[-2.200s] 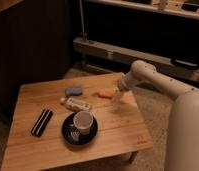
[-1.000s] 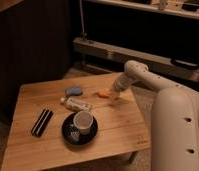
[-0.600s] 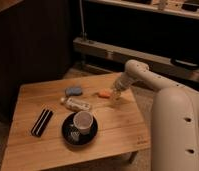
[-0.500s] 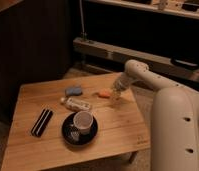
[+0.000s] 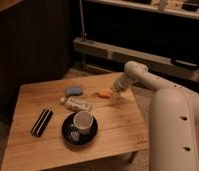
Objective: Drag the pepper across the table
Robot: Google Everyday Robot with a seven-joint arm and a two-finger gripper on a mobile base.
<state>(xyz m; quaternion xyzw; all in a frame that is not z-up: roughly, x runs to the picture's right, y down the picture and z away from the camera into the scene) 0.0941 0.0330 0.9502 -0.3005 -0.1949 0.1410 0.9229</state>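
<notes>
The small orange-red pepper (image 5: 105, 93) lies on the light-brown wooden table (image 5: 38, 145), right of centre toward the far edge. My gripper (image 5: 114, 91) is at the end of the white arm and sits low over the table right beside the pepper's right end. Whether it touches the pepper cannot be told.
A white tube-shaped packet (image 5: 77, 104) and a blue-grey object (image 5: 73, 91) lie left of the pepper. A white cup (image 5: 83, 122) stands on a dark saucer (image 5: 68, 134) near the front. A black flat object (image 5: 42, 122) lies at the left. The arm's white body (image 5: 175, 130) fills the right side.
The gripper has come down and left to the pepper's right end. The pepper lies close to where it was earlier.
</notes>
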